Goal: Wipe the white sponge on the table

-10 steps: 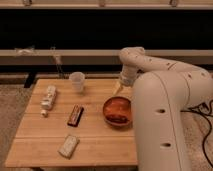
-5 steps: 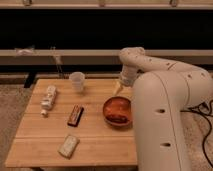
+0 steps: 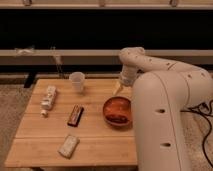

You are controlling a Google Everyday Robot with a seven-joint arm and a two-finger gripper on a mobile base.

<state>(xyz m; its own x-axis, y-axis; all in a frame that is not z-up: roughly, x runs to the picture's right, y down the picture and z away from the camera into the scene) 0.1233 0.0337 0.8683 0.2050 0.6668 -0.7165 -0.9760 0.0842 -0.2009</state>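
Lying flat near the front edge of the table (image 3: 100, 152), a little left of the middle, the white sponge (image 3: 69, 146) was alone, with nothing on it and nothing touching it. A little farther, a dark brown bar (image 3: 75, 115) lay near the middle of the table, and to its right stood a reddish bowl (image 3: 118, 111) with something dark inside. Farther again, at the left side, was a long white lumpy object (image 3: 48, 97), and toward the far edge a pale cup (image 3: 77, 81) stood upright.

The hand (image 3: 120, 89) hung over the far right part of the table, just behind the bowl and well apart from the sponge. Its fingers stood apart and held nothing.

By my judgement, the task was only at its beginning. No part of the wiping showed as done. The hand had yet to come to the near side past the bowl and the bar, go down on the sponge, close on it, and then rub it along the table.
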